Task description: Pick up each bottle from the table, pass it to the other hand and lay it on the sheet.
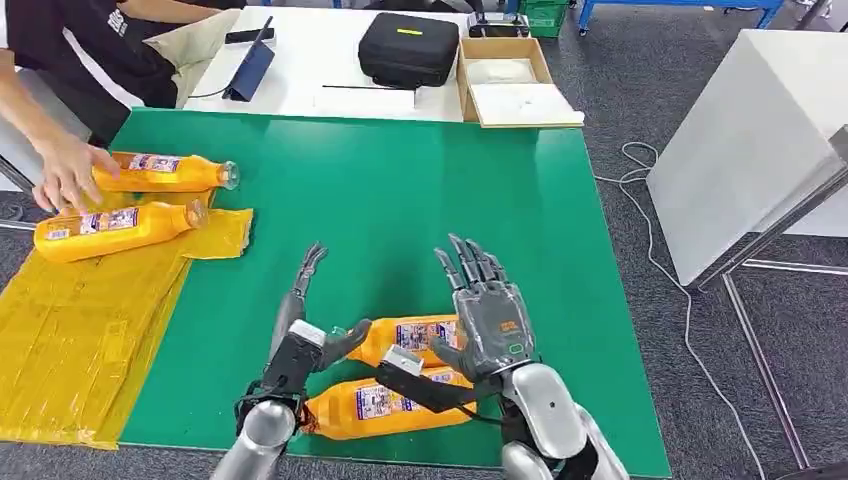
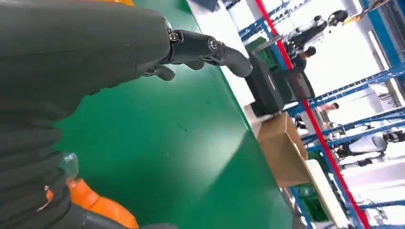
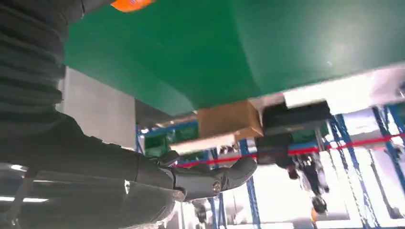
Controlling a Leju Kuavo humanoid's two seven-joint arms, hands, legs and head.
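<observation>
- Head view: two orange bottles were seen lying near the front edge of the green table (image 1: 400, 170), the upper bottle (image 1: 415, 335) between the two hands and the lower bottle (image 1: 385, 405) just in front of it, partly crossed by the right forearm.
- The left hand (image 1: 300, 335) was held edge-on beside the upper bottle's neck end, fingers apart and stretched forward, thumb close to the bottle; contact could not be judged.
- The right hand (image 1: 490, 315) was held over the upper bottle's far end, fingers spread and raised, nothing clamped.
- In the left wrist view, an orange bottle neck (image 2: 88, 200) was noted just beside that hand, ungripped.
- Two more bottles were noted at the table's far left: one bottle (image 1: 115, 230) lying on the yellow sheet (image 1: 70, 320), another bottle (image 1: 165, 172) just beyond it under a person's hand (image 1: 65, 172).
- Progress was judged about half done: two bottles remained to be lifted, passed and laid down.
</observation>
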